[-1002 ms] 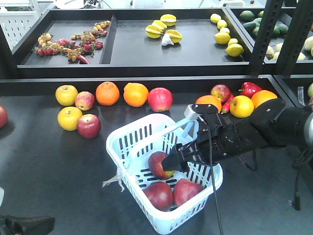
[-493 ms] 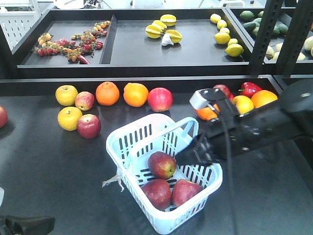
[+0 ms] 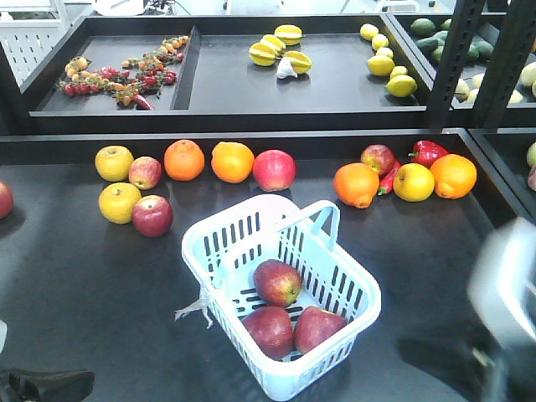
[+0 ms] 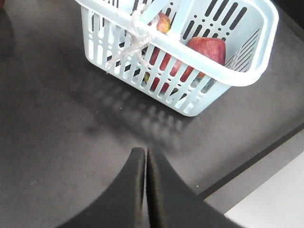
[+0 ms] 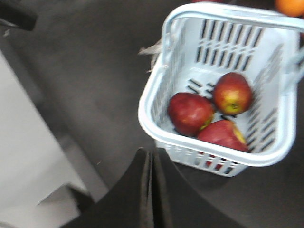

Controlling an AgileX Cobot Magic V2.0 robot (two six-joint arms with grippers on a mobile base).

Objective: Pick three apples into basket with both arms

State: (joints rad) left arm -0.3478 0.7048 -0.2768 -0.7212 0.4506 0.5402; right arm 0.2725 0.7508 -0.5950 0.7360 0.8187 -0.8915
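Right pincer [image 5: 151,156], tips together and empty, has withdrawn from my basket [image 3: 360,289]; three apples [image 3: 278,282] inside (task looks complete).

**Three cameras, one shared basket**

Front view: high, looking down and forward across the dark table [image 3: 75,285] toward the shelf trays at 12 o'clock; widest of the three.

Left wrist view: low and close, aimed past the closed left gripper [image 4: 145,156] at 6 o'clock toward the basket [image 4: 247,78] at 1 o'clock.

Right wrist view: higher, blurred, tilted down over the right gripper [image 5: 152,159], into the basket at 2 o'clock.

Shared by all: basket and apples [image 5: 190,113].
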